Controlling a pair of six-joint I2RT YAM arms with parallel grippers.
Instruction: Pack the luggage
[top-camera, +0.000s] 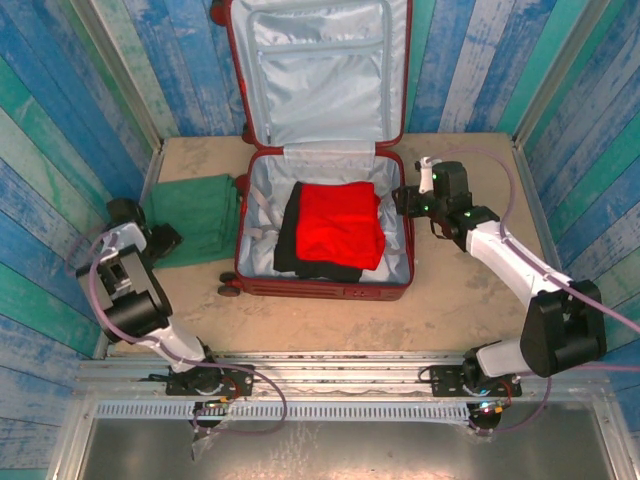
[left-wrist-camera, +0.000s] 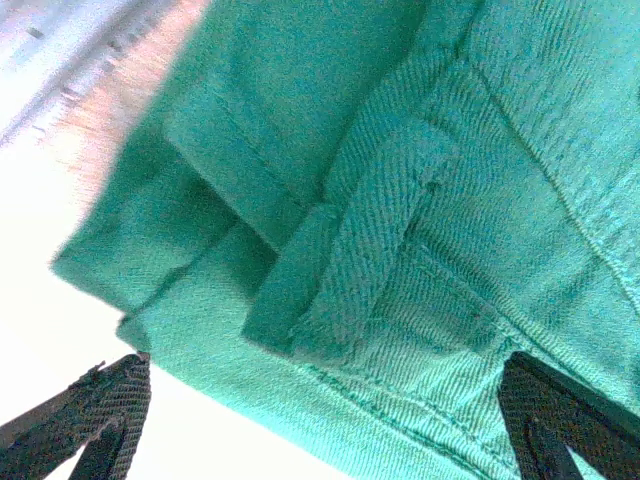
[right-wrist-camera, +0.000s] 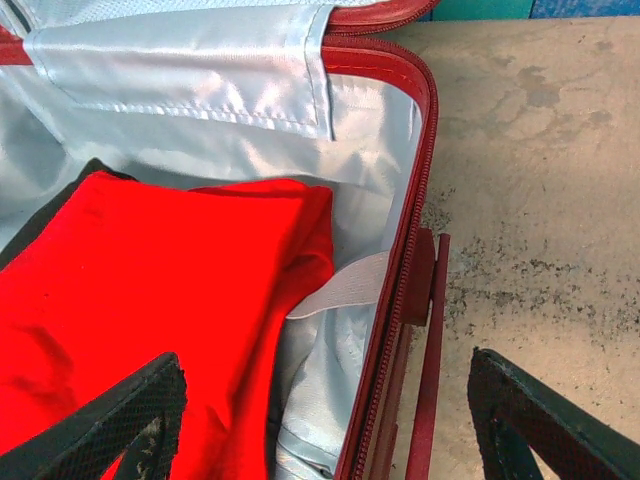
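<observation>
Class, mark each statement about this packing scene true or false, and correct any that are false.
1. The luggage lies open. True.
2. The red cloth lies on the table outside the luggage. False: it lies inside the luggage, on top of a black garment.
3. A green garment lies on the table to the left of the luggage. True.
4. The left hand is shut on the green garment. False: its fingers stand wide apart, open over the garment.
5. The right hand is open at the luggage's right rim. True.
</observation>
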